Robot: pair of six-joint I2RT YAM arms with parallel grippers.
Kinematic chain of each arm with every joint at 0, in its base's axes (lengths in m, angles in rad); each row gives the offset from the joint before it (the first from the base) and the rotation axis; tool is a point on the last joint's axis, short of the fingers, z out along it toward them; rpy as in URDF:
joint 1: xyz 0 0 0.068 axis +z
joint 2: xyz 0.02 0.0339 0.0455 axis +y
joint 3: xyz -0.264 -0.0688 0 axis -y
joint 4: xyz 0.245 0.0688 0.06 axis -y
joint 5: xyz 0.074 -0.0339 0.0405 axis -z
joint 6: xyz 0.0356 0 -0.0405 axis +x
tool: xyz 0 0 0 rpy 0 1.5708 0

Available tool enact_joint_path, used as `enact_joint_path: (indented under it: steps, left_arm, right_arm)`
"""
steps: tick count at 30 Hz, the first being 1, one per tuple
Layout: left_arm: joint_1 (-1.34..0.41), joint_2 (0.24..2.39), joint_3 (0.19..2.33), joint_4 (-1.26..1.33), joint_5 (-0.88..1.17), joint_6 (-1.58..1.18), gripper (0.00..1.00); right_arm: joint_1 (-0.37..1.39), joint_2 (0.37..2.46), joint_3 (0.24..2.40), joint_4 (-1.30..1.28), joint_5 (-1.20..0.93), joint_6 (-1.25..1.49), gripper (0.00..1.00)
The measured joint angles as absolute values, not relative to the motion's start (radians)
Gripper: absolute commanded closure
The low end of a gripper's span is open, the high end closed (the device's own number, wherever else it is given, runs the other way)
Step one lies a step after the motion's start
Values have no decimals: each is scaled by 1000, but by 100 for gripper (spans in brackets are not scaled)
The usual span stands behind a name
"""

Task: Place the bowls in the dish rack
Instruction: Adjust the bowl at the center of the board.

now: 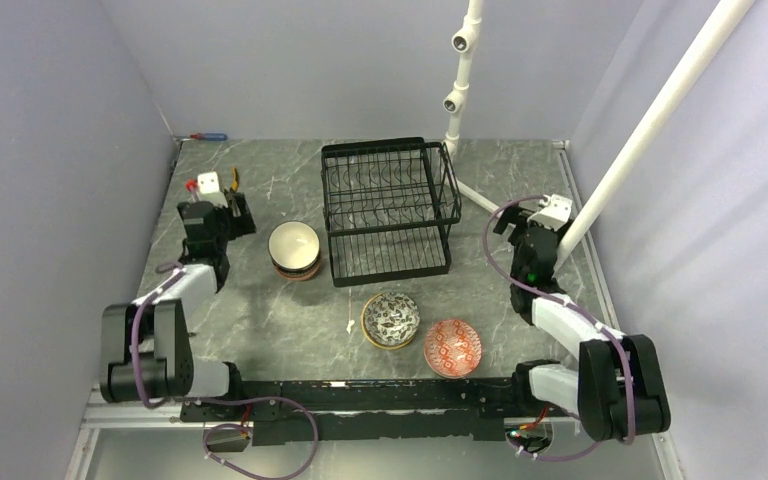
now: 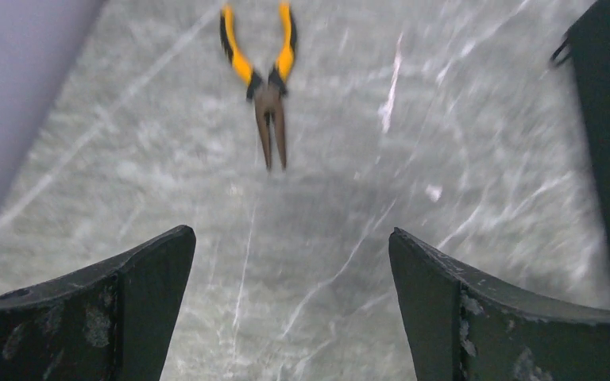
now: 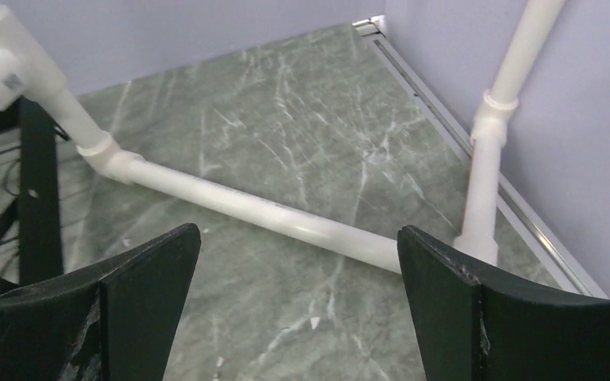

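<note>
Nothing picked yet, so we're at step one. The dish rack (image 1: 390, 210), mid-frame, holds no bowl that we can see. Left fingers (image 2: 127, 309) are wide apart and empty, facing the pliers (image 2: 264, 87). Right fingers (image 3: 127, 309) are apart and empty too, facing the pipe stand (image 3: 246, 205). All bowls sit on the bench (image 1: 260, 320): cream bowl (image 1: 294, 243) stacked on brown bowl (image 1: 296, 272) left of the rack, patterned bowl (image 1: 391, 319) and red bowl (image 1: 453, 346) below it. Next, we reckon, the left arm swings to the stack and grips a rim.

The grey marbled table (image 1: 260, 320) carries a black dish rack (image 1: 388, 210) mid-table, with a stack of bowls (image 1: 294, 250) just left of it. Nearer the front, a dark-patterned bowl (image 1: 391, 320) and a red bowl (image 1: 453, 346) sit side by side. Pliers (image 2: 264, 79) lie at the left and a white pipe stand (image 3: 246, 208) at the right.
</note>
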State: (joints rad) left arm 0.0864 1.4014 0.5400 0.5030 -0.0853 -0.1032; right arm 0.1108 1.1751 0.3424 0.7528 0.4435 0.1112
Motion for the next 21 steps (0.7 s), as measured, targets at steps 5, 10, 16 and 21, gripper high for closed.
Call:
enact_joint_path:
  steps: [5,10,16,21]
  left_arm:
    - [86,1233,670,286,-86,-180,3]
    - [84,1085,715,68,-156,-358,3]
    - [85,898,807,-202,-209,-533,3]
    - [85,804,890,-376,-211,-626,3]
  right_arm:
    - [111,1105,414,571,405,156,0]
    - [111,1050,514,370,316,177,0]
    - [111,1034,691,199,172,203,0]
    - [111,1022,785,72,78,247,0]
